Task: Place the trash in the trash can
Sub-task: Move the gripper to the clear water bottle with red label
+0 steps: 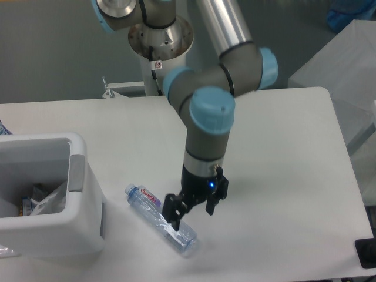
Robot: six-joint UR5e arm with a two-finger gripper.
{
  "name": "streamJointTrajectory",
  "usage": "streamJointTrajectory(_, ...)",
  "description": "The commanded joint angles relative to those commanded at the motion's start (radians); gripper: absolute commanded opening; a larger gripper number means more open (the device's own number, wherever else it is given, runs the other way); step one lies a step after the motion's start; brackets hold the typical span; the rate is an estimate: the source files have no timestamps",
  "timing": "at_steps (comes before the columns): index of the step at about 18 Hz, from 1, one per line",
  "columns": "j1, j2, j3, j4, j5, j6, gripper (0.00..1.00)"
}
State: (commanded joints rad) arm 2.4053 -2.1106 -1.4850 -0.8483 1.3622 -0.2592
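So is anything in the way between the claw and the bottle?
No, nothing visible. The open claw hangs right over the bottle lying on the table, with only air between them.
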Motion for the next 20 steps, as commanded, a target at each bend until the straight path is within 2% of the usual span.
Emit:
streamJointTrajectory(4,-0.006,-0.075,0.025,0.002,0.002,-0.015,1.0)
streamJointTrajectory(9,-0.008,-0.097,0.032,0.002,0.0,-0.015,1.0)
streamJointTrajectory(16,-0.037,-0.164,0.069,0.002,0.029,-0.025,1.0)
streamJointTrajectory(20,-0.043,-0.175,0.072,0.002,0.032,-0.034,1.0)
